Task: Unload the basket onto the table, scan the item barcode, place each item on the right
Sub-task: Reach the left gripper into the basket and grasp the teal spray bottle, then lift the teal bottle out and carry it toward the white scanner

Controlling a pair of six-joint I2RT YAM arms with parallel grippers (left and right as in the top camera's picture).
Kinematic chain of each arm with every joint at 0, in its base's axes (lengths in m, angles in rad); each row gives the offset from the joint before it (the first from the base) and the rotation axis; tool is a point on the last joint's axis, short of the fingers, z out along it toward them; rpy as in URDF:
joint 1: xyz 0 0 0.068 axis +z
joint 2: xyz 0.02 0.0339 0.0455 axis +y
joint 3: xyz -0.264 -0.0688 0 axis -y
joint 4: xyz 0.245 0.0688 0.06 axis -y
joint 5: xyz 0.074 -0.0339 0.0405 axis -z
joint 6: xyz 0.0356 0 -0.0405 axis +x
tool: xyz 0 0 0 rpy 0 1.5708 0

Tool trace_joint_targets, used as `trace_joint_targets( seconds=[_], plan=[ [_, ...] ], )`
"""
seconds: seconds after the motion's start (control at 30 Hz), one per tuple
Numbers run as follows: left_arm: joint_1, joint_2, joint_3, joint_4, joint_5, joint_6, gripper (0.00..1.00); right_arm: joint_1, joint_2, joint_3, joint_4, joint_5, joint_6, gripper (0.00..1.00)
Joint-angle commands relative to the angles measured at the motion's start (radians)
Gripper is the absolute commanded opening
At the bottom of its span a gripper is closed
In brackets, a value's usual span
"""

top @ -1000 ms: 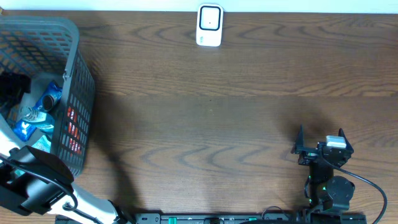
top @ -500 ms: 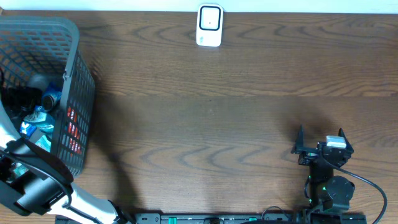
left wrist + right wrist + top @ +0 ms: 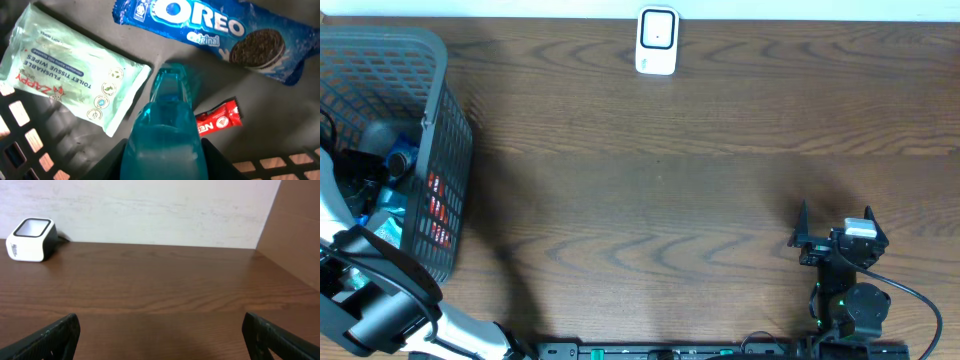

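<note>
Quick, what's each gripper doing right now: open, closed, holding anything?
Left gripper: closed on the blue bottle inside the basket.
Right gripper: open, holding nothing, over the table.

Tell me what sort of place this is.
Probably a mock shop checkout: a white box-shaped barcode scanner on a brown wooden table, and a grey plastic mesh basket holding a blue Oreo packet and translucent blue bottle.
</note>
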Motion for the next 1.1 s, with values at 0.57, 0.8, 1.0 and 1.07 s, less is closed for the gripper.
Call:
trace_joint_targets(
  seconds=[0.57, 0.8, 1.0, 1.07],
  plan=[
    [0.005, -0.134, 0.449, -0.140, 0.084, -0.001, 0.40, -0.006, -0.004, -0.001, -0.003, 0.003, 0.009, 0.99],
    [0.004, -0.270, 0.535, -0.121, 0.348, -0.043, 0.41, -0.006, -0.004, -0.001, -0.003, 0.003, 0.009, 0.99],
    [-0.021, -0.365, 0.535, -0.100, 0.677, -0.069, 0.41, -0.006, -0.004, -0.001, -0.003, 0.003, 0.009, 0.99],
    [-0.063, -0.379, 0.535, -0.102, 0.731, -0.057, 0.41, -0.006, -0.004, -0.001, -0.003, 0.003, 0.009, 0.99]
  ],
)
